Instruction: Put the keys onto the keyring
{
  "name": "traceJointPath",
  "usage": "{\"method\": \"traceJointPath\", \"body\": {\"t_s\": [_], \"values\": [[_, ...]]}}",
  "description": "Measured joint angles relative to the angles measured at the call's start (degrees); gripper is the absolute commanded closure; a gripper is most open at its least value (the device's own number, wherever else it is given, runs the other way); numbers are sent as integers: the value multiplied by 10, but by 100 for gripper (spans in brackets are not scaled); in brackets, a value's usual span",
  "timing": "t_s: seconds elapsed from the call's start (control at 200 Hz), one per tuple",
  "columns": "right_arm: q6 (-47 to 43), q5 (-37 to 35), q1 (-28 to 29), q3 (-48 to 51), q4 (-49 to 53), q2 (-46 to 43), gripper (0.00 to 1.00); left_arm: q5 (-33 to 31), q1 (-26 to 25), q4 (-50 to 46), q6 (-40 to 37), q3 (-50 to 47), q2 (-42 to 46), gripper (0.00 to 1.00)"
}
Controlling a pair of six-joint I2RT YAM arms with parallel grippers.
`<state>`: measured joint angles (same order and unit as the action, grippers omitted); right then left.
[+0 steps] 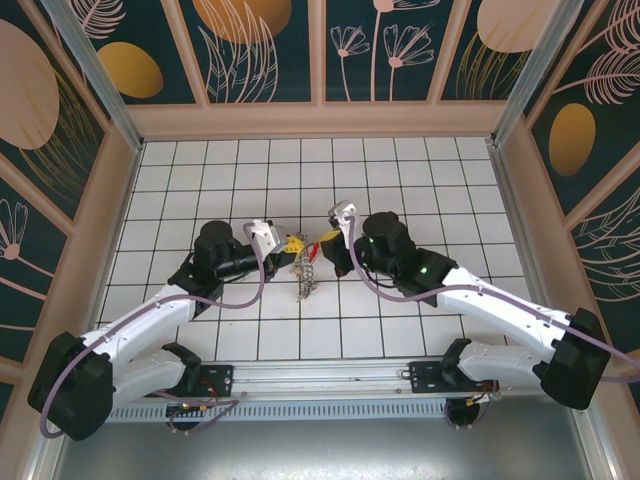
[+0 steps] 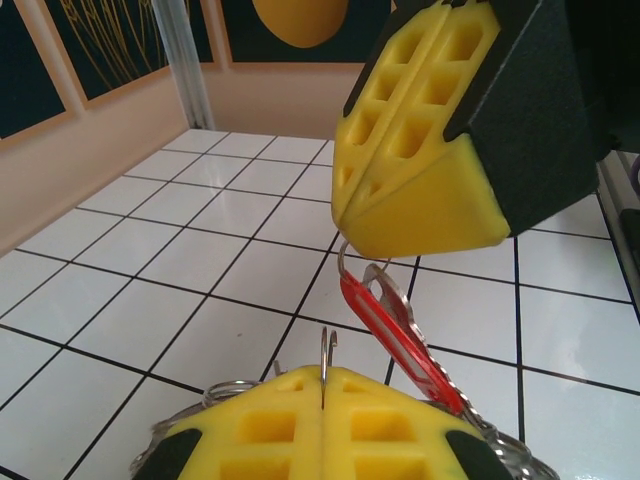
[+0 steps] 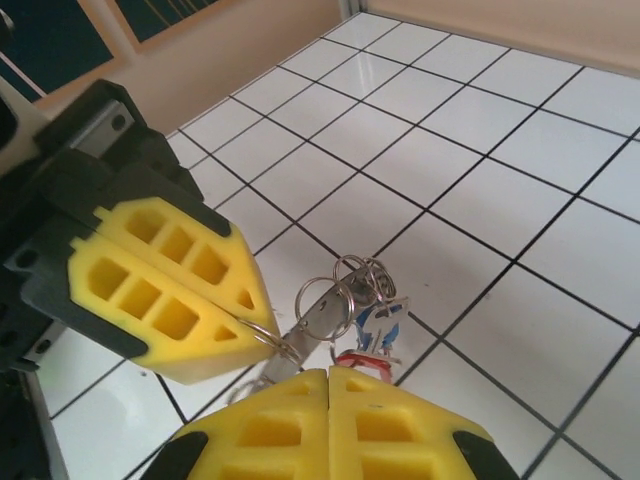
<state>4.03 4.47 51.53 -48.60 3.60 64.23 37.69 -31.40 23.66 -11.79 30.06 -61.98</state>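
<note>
Yellow-padded, the left gripper (image 2: pixel 322 378) is pressed shut on the keyring (image 2: pixel 232 392), a wire end standing up between its jaws. Just above the keyring, the right gripper (image 2: pixel 348 228) is closed as well, pinching the wire loop of the red-tagged key (image 2: pixel 395 335). More keys (image 1: pixel 308 278), one blue-tagged, dangle beneath the keyring over the white-tiled table (image 1: pixel 380 335).

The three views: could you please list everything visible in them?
table: one, white tiles, under everything
walls: three, dark teal with gold plant prints, round the table
keyring: one, grey metal with tags, between the grippers
red-tagged key: one, red, next to the keyring
blue tag: one, blue, on the keyring
left gripper: one, yellow fingers, shut on the keyring
right gripper: one, yellow fingers, shut on the red-tagged key
arms: two, white and black, near edge
</note>
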Motion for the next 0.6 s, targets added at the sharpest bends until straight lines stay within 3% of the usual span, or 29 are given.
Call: {"method": "traceJointPath", "body": {"t_s": [0.325,0.601], "values": [[-22,-6,-33,0,31,-57,100,0,0,-14,-6,6,2,100],[-14,38,-24,5,14,-33,100,8,0,3,24,12,-10,100]]}}
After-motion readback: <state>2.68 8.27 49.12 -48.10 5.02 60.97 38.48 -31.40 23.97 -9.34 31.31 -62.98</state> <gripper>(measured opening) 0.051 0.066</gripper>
